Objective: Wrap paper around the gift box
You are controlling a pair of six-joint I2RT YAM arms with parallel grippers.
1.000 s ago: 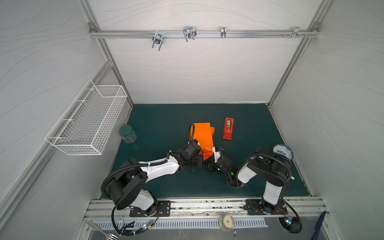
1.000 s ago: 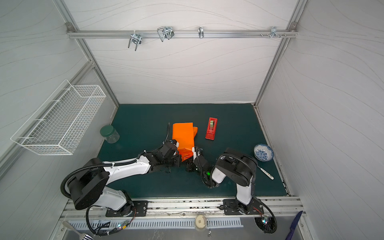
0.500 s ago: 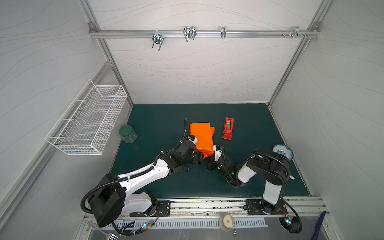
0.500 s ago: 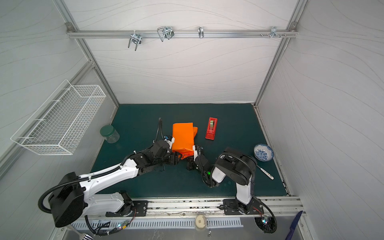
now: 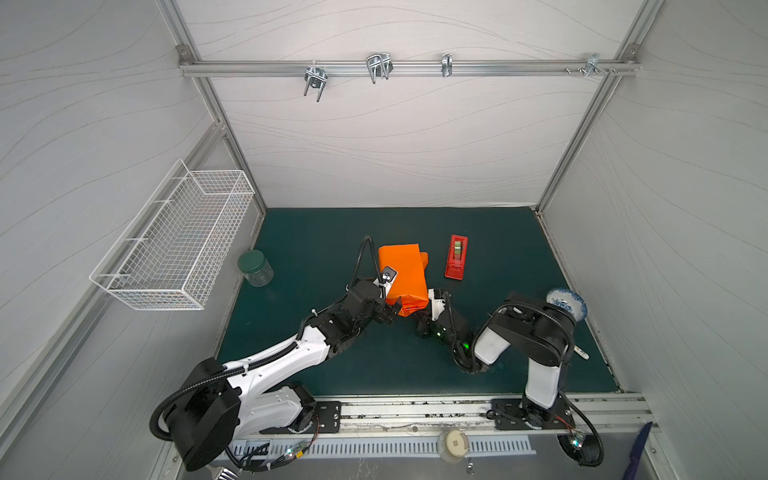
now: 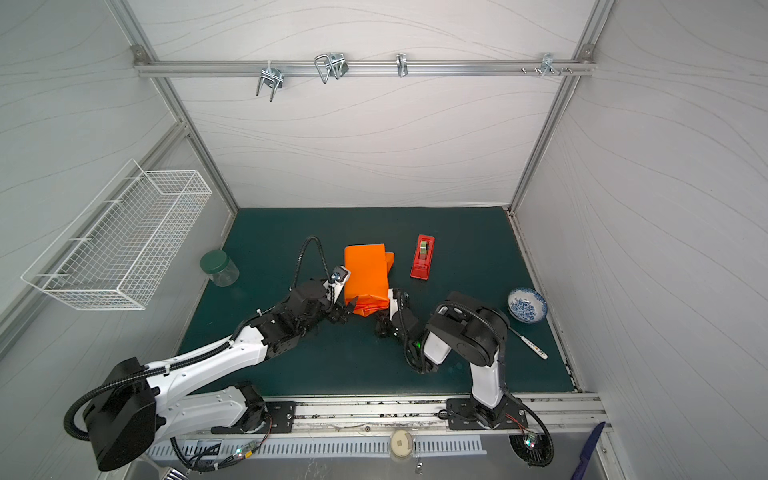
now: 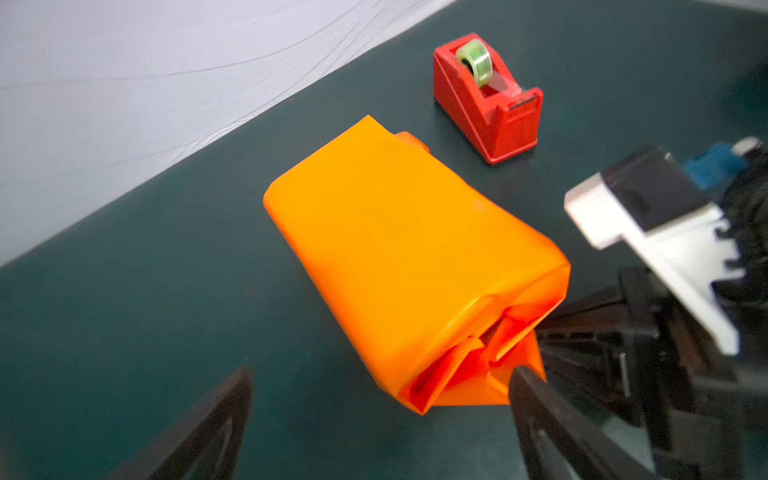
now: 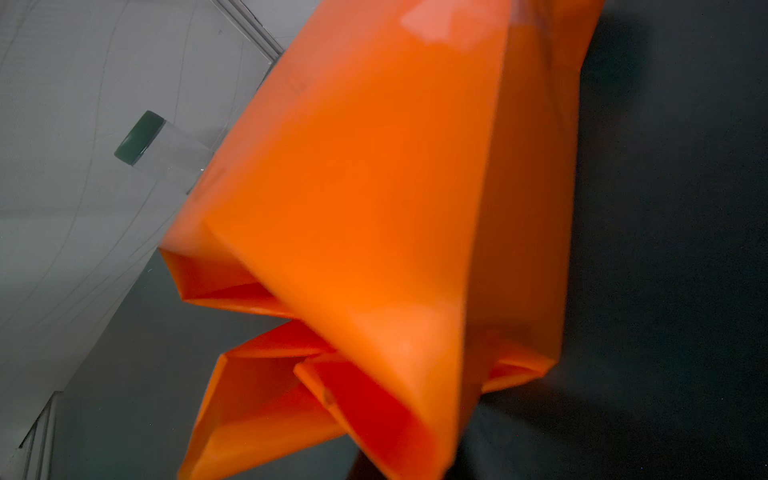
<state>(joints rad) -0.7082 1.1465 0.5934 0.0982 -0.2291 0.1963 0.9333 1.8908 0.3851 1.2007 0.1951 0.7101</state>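
- Black left gripper (image 7: 378,419) gapes wide and empty at the paper's (image 7: 395,249) loosely folded end.
- Right gripper (image 7: 548,328), closed, meets that same end; whether it pinches paper cannot be told.
- Only the wrist views look into that end.
- In both top views the paper lies mid-mat (image 5: 324,249), beside the dispenser (image 5: 456,256).
- The box is hidden.

Left arm (image 5: 286,357), right arm (image 5: 538,374): white shells, black joints. Ribbed black cable (image 5: 367,238) loops behind left gripper (image 5: 393,313); its fingers (image 7: 540,409) black, triangular. Green light (image 5: 466,345) behind right gripper (image 5: 417,319).

On mat (image 5: 307,232), central: paper (image 5: 402,266) — tape dispenser (image 5: 456,257) beside it on right, jar (image 5: 255,269) well left, bowl (image 5: 566,302) far right.
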